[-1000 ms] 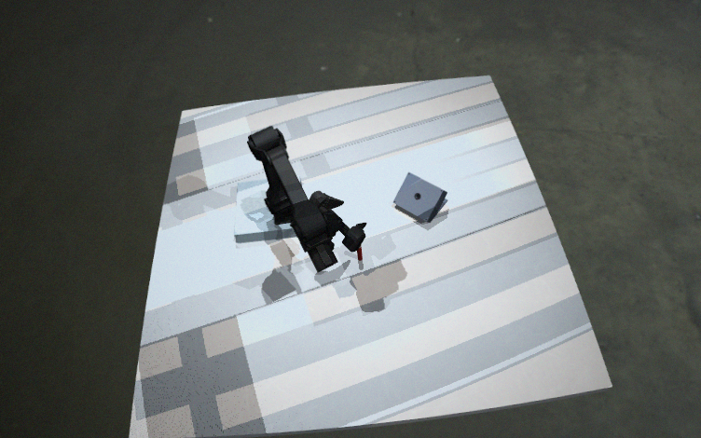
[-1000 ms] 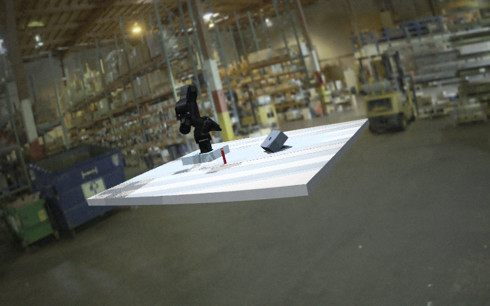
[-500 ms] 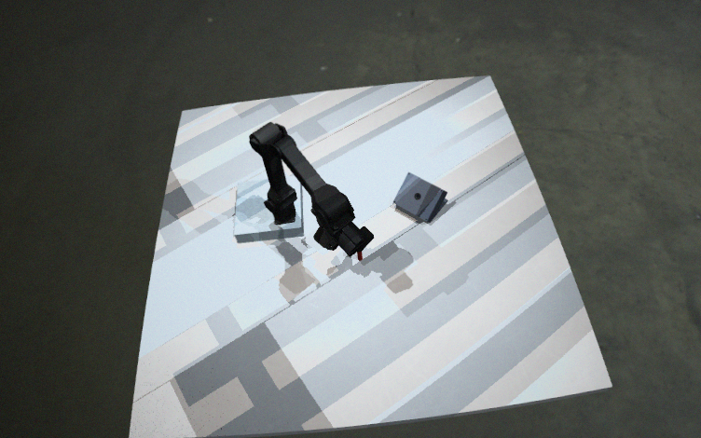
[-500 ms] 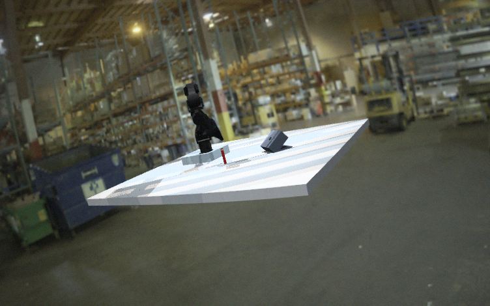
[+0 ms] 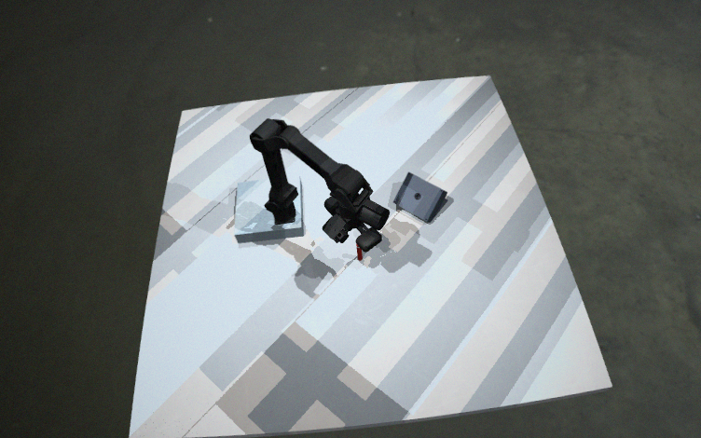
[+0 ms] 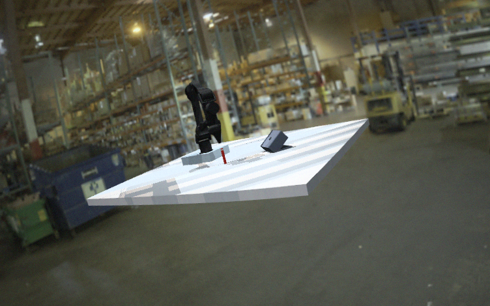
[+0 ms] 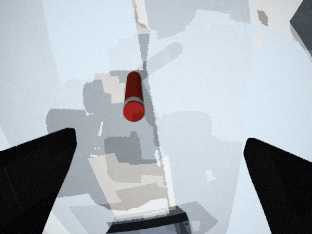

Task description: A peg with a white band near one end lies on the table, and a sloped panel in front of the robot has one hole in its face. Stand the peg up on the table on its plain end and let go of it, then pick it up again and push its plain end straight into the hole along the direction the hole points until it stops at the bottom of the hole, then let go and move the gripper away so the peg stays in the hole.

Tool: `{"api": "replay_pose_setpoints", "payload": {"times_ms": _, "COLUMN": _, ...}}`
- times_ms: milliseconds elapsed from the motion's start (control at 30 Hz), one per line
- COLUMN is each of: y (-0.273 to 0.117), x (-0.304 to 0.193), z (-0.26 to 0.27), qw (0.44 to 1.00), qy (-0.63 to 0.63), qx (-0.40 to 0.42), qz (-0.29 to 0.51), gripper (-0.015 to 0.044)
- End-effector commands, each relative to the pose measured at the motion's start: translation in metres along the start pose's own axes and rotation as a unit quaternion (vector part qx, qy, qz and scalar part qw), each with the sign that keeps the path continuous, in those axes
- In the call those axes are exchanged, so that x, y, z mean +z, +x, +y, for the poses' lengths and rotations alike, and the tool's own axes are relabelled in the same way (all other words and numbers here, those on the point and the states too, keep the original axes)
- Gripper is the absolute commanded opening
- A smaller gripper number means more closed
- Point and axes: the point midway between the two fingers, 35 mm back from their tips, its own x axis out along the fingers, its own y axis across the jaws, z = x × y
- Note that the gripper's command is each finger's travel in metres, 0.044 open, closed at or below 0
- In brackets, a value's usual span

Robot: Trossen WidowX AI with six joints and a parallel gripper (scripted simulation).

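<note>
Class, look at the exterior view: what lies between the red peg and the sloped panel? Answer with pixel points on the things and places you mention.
In the exterior view, only bare tabletop with a shadow across it lies between the upright red peg (image 5: 360, 253) (image 6: 223, 155) (image 7: 133, 100) and the sloped panel (image 5: 429, 203) (image 6: 276, 141) (image 7: 150, 229).

The peg (image 5: 359, 253) (image 6: 223, 155) (image 7: 133, 96) stands on the table (image 5: 444, 330) (image 6: 230, 196) (image 7: 270, 100) — between robot base (image 5: 268, 236) (image 6: 193, 160) and sloped panel (image 5: 429, 202) (image 6: 275, 141) (image 7: 150, 229).

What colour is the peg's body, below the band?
Red; the wrist view shows the peg best, darker along its side.
</note>
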Motion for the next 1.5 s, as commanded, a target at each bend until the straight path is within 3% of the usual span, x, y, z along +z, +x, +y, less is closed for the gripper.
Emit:
{"api": "replay_pose_setpoints", "payload": {"times_ms": 0, "y": -0.005, "x": -0.004, "z": 0.009, "qw": 0.998, "qy": 0.015, "qx": 0.041, "qz": -0.035, "gripper": 0.0440}}
{"api": "replay_pose_setpoints", "payload": {"times_ms": 333, "y": -0.005, "x": -0.004, "z": 0.010, "qw": 0.998, "qy": 0.017, "qx": 0.049, "qz": -0.041, "gripper": 0.0440}}
{"api": "replay_pose_setpoints", "payload": {"times_ms": 1467, "y": 0.052, "x": 0.000, "z": 0.017, "qw": 0.998, "qy": -0.012, "qx": 0.047, "qz": -0.042, "gripper": 0.0440}}
